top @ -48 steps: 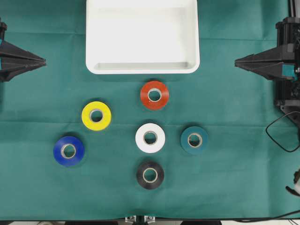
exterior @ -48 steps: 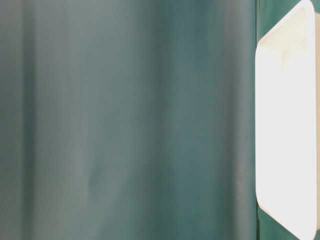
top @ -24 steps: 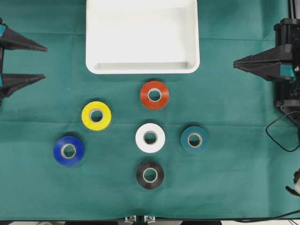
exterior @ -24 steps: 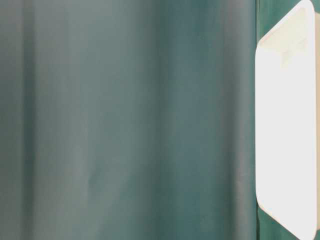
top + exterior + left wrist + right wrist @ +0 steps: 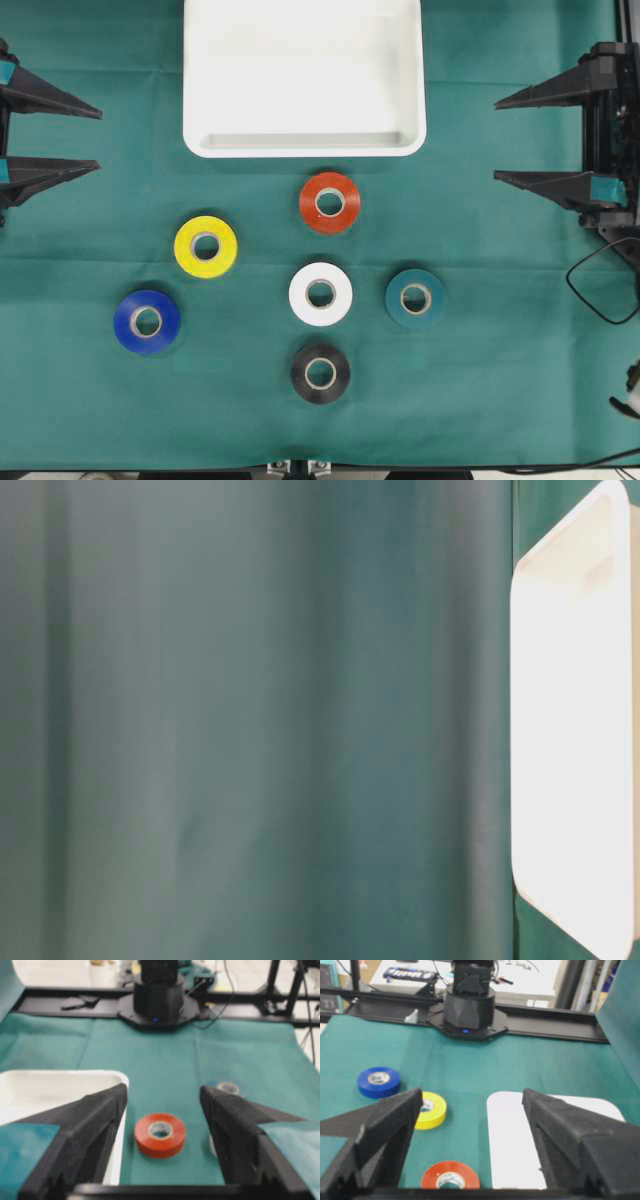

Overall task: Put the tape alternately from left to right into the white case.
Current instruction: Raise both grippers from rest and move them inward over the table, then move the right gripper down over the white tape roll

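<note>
The white case (image 5: 304,148) lies at the top middle of the green cloth, with nothing in it. Below it lie six tape rolls: red (image 5: 330,203), yellow (image 5: 206,247), blue (image 5: 147,322), white (image 5: 321,294), teal (image 5: 415,299) and black (image 5: 320,374). My left gripper (image 5: 98,138) hovers open at the left edge, far from every roll. My right gripper (image 5: 497,140) is open at the right edge. In the left wrist view the red tape (image 5: 160,1134) lies beyond the fingers, beside the case (image 5: 45,1091). The right wrist view holds red (image 5: 450,1181), yellow (image 5: 431,1109) and blue (image 5: 379,1081) rolls and the case (image 5: 517,1130).
A black cable (image 5: 598,285) loops at the right edge near the right arm's base. The cloth has wide bare room around the rolls. The table-level view has the case rim (image 5: 575,730) against a green backdrop.
Both grippers have opened: the left one first, then the right one, whose fingers now stand wide apart. The tape rolls and the case have not moved.
</note>
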